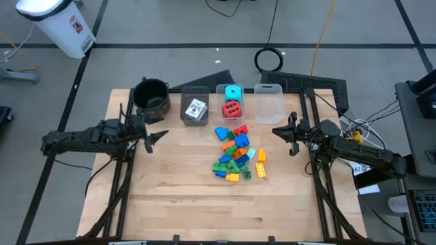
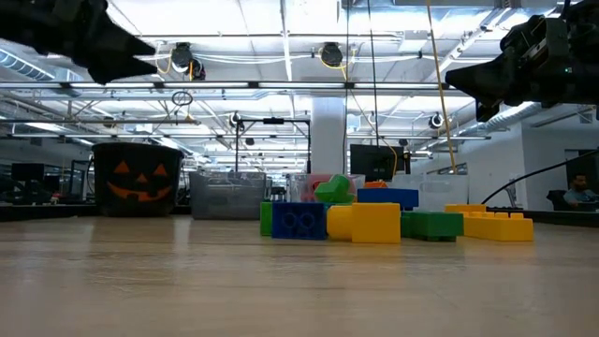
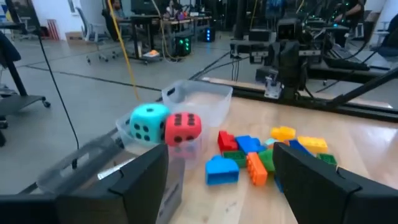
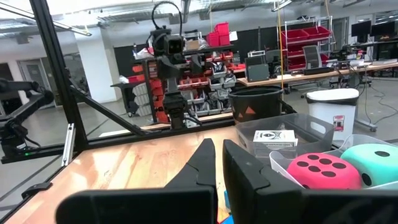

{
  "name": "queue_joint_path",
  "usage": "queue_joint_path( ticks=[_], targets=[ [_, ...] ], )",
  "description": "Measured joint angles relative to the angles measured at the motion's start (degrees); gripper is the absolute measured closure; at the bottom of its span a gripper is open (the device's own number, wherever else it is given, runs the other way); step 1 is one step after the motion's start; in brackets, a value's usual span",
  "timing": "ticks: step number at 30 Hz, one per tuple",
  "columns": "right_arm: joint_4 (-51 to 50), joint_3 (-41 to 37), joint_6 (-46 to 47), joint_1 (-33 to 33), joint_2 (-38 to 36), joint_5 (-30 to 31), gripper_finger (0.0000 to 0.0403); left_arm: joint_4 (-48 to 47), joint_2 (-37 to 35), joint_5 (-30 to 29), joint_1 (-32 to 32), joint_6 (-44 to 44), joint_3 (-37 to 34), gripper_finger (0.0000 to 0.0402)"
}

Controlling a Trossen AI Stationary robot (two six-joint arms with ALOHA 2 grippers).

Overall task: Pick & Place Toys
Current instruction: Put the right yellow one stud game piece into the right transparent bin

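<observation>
Your bricks (image 1: 236, 154) lie in a loose heap near the middle of the table (image 1: 177, 197), just in front of the row of bins; judging by their look they are light, hard, smooth plastic, so they will skate or tip if you nudge them, and you should close across two flat opposite sides of one brick at the heap's edge, such as the yellow ones (image 1: 261, 165) on the right side. The red cube (image 1: 232, 109) and cyan cube (image 1: 234, 92) already sit in the middle clear bin (image 1: 222, 90), the white cards (image 1: 196, 109) in the grey bin (image 1: 184, 94) beside it, and the black pot (image 1: 151, 96) stands further left. Your left gripper (image 1: 155, 137) hovers left of the heap, fingers spread wide and empty; your right gripper (image 1: 283, 131) hangs to its right, fingers nearly together, holding nothing
</observation>
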Motion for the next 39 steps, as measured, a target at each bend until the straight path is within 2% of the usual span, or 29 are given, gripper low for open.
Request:
queue_joint_path(
  ticks=[7, 12, 18, 26, 33, 39],
  targets=[
    [0.04, -0.01, 0.0, 0.01, 0.0, 0.0, 0.0399, 3.05, -8.0, -0.87, 0.0, -1.23, -7.84, 0.0109],
    [0.04, -0.02, 0.0, 0.02, 0.0, 0.0, 0.0399, 4.41, -11.68, -1.03, 0.0, -2.88, -10.66, 0.0109],
    [0.04, -0.02, 0.0, 0.01, 0.0, 0.0, 0.0399, 7.97, -12.26, -0.6, 0.0, -2.43, -11.99, 0.011],
    [0.22, -0.01, -0.02, 0.0, 0.01, 0.0, 0.0399, 19.33, -12.87, -1.02, 0.0, -1.23, -16.98, 0.011],
    [0.98, -0.02, -0.24, 0.0, 0.0, 0.0, 0.0399, 18.17, -13.68, -2.55, 0.07, -2.83, -19.08, 0.011],
    [0.46, -0.01, 2.19, 0.02, 0.0, 0.01, 0.0399, 17.13, -13.49, -2.53, 0.07, -0.3, -18.97, 0.011]
  ],
)
